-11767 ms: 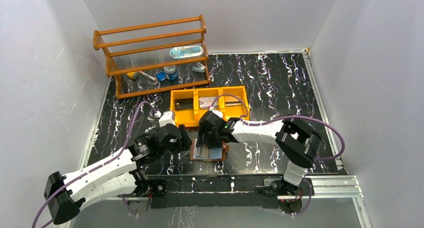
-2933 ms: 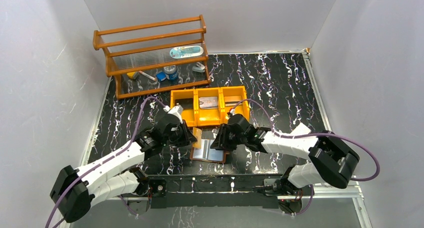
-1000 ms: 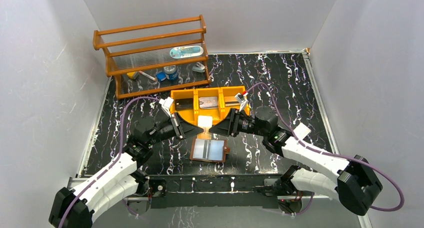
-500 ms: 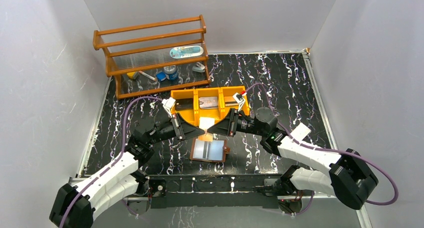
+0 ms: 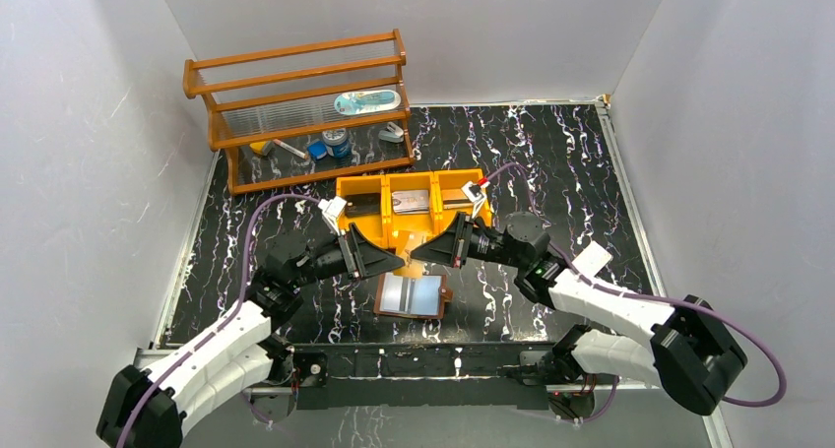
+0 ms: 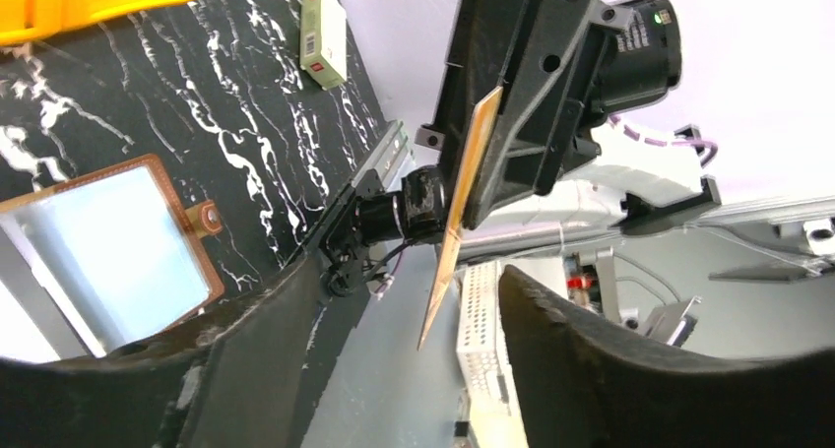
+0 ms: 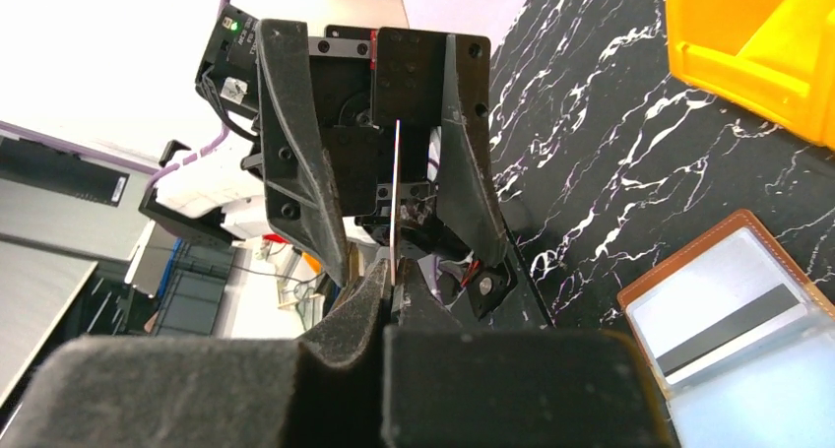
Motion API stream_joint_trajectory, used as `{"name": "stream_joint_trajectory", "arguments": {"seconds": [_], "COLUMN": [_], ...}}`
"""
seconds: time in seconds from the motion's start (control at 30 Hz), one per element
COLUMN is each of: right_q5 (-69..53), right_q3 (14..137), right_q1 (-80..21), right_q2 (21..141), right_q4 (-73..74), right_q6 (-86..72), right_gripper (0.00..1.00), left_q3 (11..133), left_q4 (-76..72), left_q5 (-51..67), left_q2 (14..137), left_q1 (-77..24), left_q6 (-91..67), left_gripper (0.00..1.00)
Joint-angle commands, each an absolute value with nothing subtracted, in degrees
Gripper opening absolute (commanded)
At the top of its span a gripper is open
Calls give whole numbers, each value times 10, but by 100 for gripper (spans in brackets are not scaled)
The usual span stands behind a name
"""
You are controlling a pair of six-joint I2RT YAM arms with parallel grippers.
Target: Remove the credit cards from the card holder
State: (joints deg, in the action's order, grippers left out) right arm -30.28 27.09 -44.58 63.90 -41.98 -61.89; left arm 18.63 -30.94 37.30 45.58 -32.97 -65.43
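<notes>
Left gripper [image 6: 409, 290] newly sprung apart around the orange credit card [image 6: 458, 212], right gripper [image 7: 391, 279] newly clamped on its edge, open brown card holder [image 5: 412, 293] lying at 6 o'clock of both.

White arms [image 5: 222, 335] with black joints trail purple cables [image 5: 286, 198].

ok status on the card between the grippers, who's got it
Right gripper shut on orange card, held off the table. Left gripper open, not touching it. Card holder open on the table, a striped card in its sleeve. Nothing blocking.
</notes>
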Motion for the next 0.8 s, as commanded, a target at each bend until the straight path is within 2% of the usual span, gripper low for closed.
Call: {"name": "stream_joint_trajectory", "arguments": {"seconds": [0.0,0.13,0.2,0.3,0.47,0.6,0.77], "right_q5": [-258,-191,-132,-33,112,184,203], "right_q3": [275,307,331,371,436,460,489], "right_q1": [-441,-442,-442,-442,-440,-438,-434], "right_q2": [601,571,556,545,563,586,639], "right_q4": [-363,-211,-134,-35,74,84,61], "right_q6": [-573,-509,-466,-394,-301,-229,-89], "right_gripper": [0,0,0,0,0,0,0], "left_q3": [229,292,345,408,447,408,401], "left_q4": [-171,10,111,240,326,324,315], "left_q5": [323,240,174,57,-81,-132,-143], "left_q2": [417,383,369,363,356,332,306], "left_q1": [-328,-329,-328,-329,-328,-328,-328], "left_q6": [-573,-475,-421,-346,-279,-270,-272], "left_gripper": [76,93,98,98,98,98,98]}}
